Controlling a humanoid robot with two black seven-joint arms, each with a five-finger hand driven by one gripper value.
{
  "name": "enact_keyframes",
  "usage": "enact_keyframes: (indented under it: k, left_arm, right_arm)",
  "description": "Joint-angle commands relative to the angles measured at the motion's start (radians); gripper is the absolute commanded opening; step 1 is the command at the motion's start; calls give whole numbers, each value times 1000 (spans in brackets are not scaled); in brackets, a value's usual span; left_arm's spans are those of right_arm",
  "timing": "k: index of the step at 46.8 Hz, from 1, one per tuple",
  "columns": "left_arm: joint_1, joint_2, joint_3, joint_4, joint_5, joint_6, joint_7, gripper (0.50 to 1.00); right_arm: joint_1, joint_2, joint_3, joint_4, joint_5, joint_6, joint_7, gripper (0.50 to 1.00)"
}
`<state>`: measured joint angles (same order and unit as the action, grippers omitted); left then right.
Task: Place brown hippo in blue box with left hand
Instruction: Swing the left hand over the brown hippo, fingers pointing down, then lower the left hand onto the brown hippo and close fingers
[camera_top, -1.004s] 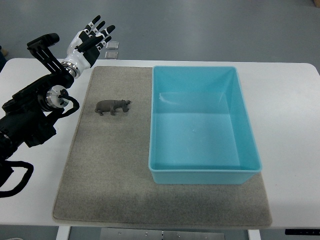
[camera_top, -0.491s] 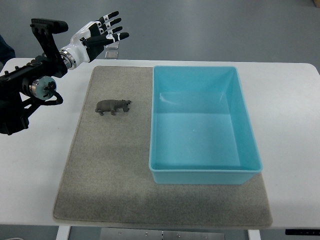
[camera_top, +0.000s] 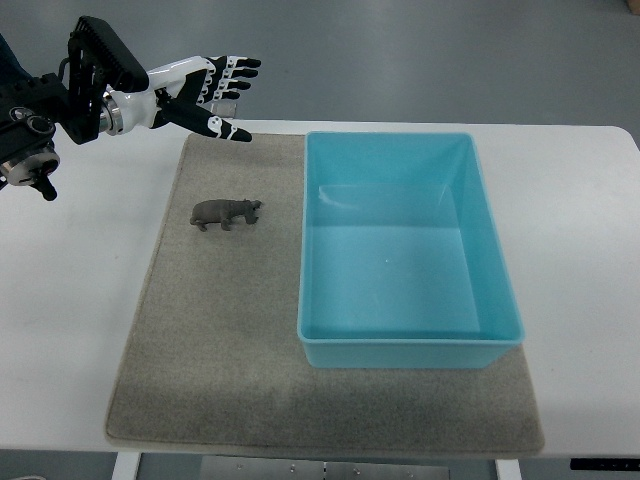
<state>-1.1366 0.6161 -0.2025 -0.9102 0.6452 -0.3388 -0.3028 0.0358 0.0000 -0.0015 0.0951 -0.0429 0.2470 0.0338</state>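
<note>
1. Left robot hand (camera_top: 205, 92): enters from the upper left, fingers spread wide, thumb angled down, holding nothing. It hangs over the far left corner of the mat, well apart from any item; the open pose suits an approach to a grasp not yet begun.
2. Brown hippo (camera_top: 227, 213): stands on its feet on the grey mat (camera_top: 210, 350), below the robot hand and nearer the camera, head turned toward the box. Nothing touches it. Standing free with room all round, it looks easy to reach from above.
3. Blue box (camera_top: 410, 250): open-topped, rectangular, set on the mat to the right of the robot hand and of the hippo, its left wall near the hippo but apart from it. Contents: nothing visible; bare floor throughout.
4. Desk (camera_top: 580, 250): white, carries the mat.
5. Small clear item (camera_top: 228, 105): just behind the robot hand at the desk's far edge; kind not discernible.
6. Right robot hand: not seen.
</note>
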Motion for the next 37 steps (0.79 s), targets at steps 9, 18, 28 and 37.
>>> enact_keyframes:
  k: [9,18,28,37]
  left_arm:
    - [-14,65,2,-78,298,-109,1,999]
    - [-51,80,2,-82,455,-131,1,999]
    - [-60,99,2,-111,583,-186,-1,999]
    - [-51,83,2,-124,729,-177,1,999]
  right_arm:
    - [-1,0,0,0,0,0,0,936]
    - [-1,0,0,0,0,0,0,936]
    - [-1,0,0,0,0,0,0,936]
    - [-1,0,0,0,0,0,0,936]
